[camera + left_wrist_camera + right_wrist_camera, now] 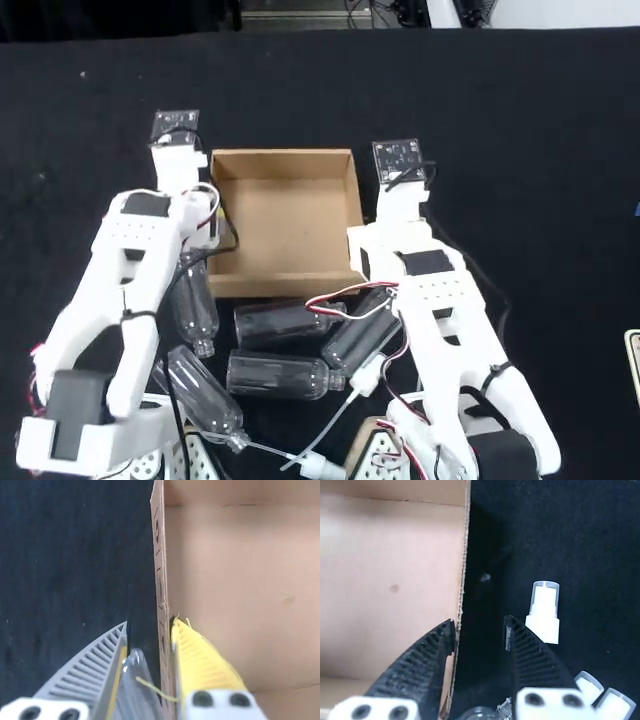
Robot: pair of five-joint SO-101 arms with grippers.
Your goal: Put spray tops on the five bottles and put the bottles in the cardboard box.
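The cardboard box (285, 215) stands open and bare inside at the table's middle. My left gripper (149, 622) hangs over the box's left wall (159, 580), its yellow finger on the box side and its grey finger outside. It is part shut astride the wall, and a clear bottle (134, 680) (195, 300) slants out under the left arm. My right gripper (479, 621) stands open astride the right wall (464, 555), with nothing between its black fingers. A white spray top (543, 612) lies on the cloth just beyond it. Several uncapped clear bottles (285, 322) lie in front of the box.
A spray top with a long tube (320, 465) lies at the front edge between the arm bases. Two more white spray tops (592, 685) lie near the right gripper's base. Black cloth (500, 120) covers the table around the box.
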